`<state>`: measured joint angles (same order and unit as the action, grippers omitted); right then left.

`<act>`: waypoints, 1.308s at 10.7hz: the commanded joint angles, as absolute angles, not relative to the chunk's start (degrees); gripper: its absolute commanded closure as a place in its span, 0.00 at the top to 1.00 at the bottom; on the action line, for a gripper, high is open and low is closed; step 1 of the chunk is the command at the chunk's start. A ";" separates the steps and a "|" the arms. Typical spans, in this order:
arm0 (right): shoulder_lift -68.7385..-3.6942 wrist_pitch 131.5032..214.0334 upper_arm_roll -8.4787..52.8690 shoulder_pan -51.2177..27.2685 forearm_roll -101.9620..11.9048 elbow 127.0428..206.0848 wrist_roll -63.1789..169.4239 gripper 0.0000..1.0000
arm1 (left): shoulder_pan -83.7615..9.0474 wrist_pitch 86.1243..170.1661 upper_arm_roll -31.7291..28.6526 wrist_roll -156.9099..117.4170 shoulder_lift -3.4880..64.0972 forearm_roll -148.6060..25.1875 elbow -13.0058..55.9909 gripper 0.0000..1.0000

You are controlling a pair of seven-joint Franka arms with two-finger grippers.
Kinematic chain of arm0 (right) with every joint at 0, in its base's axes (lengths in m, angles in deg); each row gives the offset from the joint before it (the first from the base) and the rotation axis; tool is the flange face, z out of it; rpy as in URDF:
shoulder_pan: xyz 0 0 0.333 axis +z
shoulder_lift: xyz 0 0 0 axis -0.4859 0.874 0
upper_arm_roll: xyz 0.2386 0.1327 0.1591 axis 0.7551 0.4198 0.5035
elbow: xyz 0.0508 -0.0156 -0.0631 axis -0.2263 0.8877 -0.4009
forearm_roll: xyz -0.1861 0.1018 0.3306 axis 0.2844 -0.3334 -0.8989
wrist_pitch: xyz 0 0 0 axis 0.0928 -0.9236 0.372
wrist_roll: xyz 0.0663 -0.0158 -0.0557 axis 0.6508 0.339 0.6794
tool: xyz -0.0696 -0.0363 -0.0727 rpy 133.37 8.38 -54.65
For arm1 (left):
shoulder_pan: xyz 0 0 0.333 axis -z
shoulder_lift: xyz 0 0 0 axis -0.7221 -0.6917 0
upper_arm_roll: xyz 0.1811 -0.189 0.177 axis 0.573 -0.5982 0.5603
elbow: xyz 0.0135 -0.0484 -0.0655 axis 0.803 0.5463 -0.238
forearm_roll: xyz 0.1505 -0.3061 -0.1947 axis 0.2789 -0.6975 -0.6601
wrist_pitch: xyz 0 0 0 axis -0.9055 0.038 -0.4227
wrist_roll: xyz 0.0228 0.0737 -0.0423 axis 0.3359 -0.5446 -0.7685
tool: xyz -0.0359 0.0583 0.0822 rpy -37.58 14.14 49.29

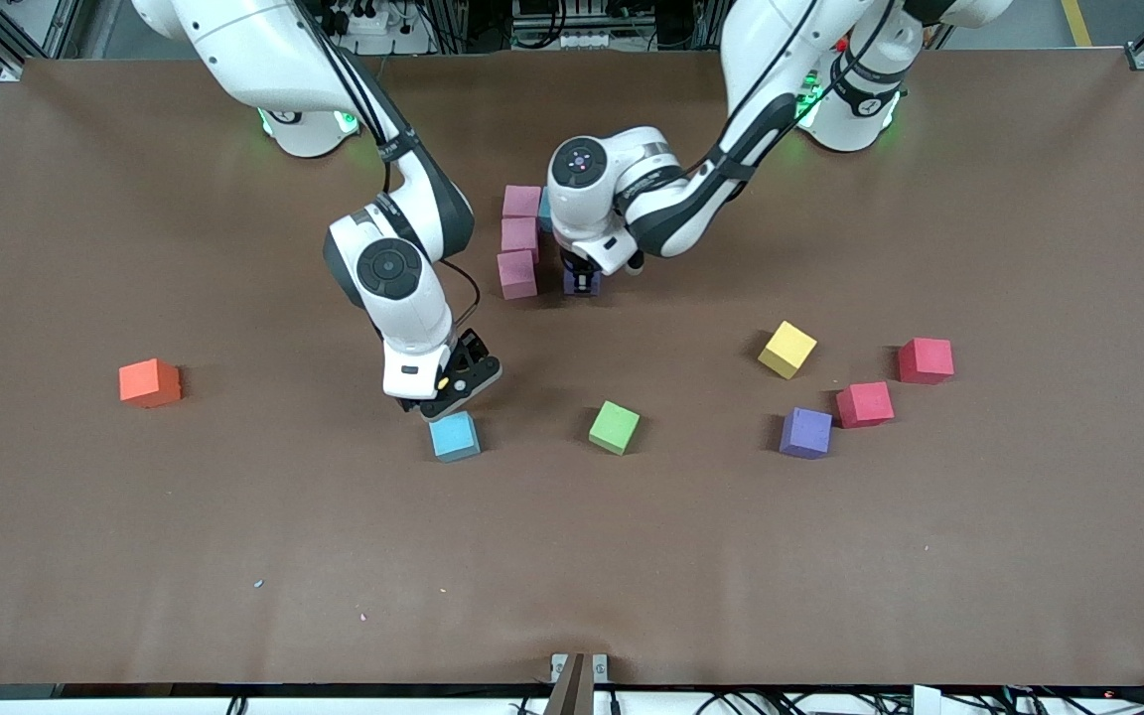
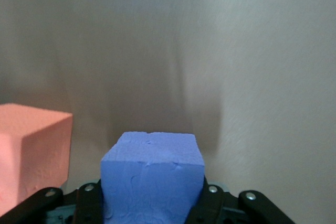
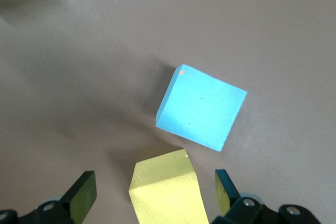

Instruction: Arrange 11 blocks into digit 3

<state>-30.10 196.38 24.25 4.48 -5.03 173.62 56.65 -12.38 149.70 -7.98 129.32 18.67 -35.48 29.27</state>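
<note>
Matte foam blocks (image 1: pixel 455 436), brown cloth-like table (image 1: pixel 234 556)

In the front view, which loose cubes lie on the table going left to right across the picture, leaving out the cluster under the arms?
orange cube → blue cube → green cube → yellow cube → purple cube → nearer red cube → farther red cube

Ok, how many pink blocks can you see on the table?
3. They touch in one column beside the left claw: the farthest pink block, the middle pink block and the nearest pink block. The left arm may hide others.
</note>
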 commanded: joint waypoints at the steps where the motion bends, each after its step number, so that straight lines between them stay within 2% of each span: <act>1: -28.92 196.45 24.74 3.36 -4.14 173.27 61.17 1.00 | -9.33 149.67 -6.33 132.79 16.29 -33.82 26.02 0.00; 10: -29.09 196.54 23.87 2.66 -4.32 177.05 69.18 1.00 | -5.02 149.59 -3.34 134.99 13.92 -33.73 21.28 0.00; 14: -28.39 199.08 23.87 2.66 -4.40 177.75 69.10 1.00 | -4.57 149.59 -3.08 134.99 13.74 -33.73 20.66 0.00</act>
<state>-28.81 197.49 23.30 3.36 -5.02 177.21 68.59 -5.66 149.48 -3.63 130.16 15.60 -35.48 22.70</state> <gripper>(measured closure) 0.000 0.436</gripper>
